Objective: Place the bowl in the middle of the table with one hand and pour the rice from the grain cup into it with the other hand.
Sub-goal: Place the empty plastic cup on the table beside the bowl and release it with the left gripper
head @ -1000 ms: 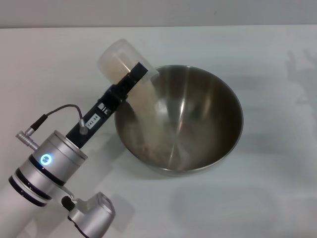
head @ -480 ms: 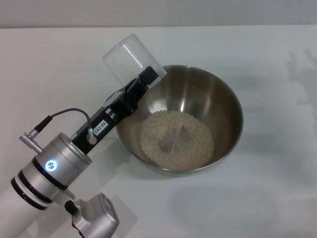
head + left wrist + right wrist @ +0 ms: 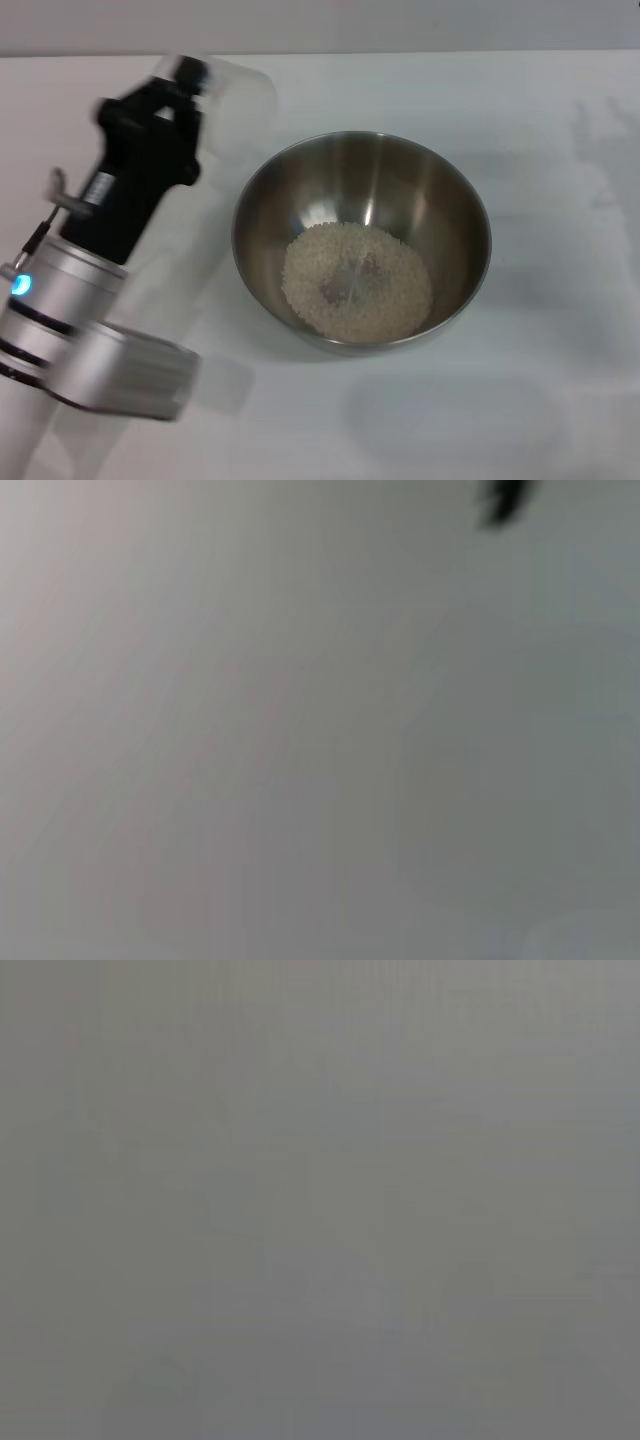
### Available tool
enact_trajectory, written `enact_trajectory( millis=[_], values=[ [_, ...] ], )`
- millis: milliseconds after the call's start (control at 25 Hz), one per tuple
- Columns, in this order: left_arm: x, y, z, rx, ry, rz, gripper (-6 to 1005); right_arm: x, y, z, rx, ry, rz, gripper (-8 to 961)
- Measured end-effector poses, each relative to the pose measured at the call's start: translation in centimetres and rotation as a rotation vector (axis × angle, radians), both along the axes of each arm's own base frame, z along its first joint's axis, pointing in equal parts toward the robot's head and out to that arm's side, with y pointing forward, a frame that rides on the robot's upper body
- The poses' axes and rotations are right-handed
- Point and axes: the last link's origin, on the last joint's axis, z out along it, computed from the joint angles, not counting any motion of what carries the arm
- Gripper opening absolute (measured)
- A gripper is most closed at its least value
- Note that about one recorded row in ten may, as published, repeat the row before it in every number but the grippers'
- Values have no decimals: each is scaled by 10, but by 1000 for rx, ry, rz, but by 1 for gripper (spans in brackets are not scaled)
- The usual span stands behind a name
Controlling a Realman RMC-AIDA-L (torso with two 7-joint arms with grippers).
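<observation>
The steel bowl stands on the white table, near the middle. A pale pile of rice lies on its bottom. To the left of the bowl, my left gripper is raised above the table and shut on the grain cup. The cup is blurred by motion, looks see-through and empty, and is clear of the bowl's rim. My right gripper is out of the head view. Both wrist views show blank grey surface, the left one also a dark tip at the top right.
Bare white tabletop surrounds the bowl on the right, front and back. The left arm's silver wrist fills the lower left corner.
The rice has left the cup and now lies in the bowl. My left gripper has swung the emptied cup left and away from the bowl's rim.
</observation>
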Motion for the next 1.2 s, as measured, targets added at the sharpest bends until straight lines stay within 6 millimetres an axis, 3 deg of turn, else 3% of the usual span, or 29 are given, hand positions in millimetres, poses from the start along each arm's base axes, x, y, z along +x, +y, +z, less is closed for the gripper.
enact_trajectory(
  millis=[240,440,560,600,640,1200],
  values=[
    [-31,13,13,-239,-607,270,22,-2,3,-1,-9,6,5,411],
    [-54,21,11,-309,-833,436,22,-3,4,-2,-13,7,8,410],
    [-54,21,11,-309,-833,436,22,-4,3,-2,-14,8,8,410],
    [-72,26,7,-363,-1003,561,22,-4,3,-3,-14,8,8,410],
    [-77,26,6,-379,-1041,586,22,-4,3,-3,-15,9,8,410],
    [-90,24,-2,-419,-1087,676,84,-2,2,-4,-18,12,0,410]
  ],
)
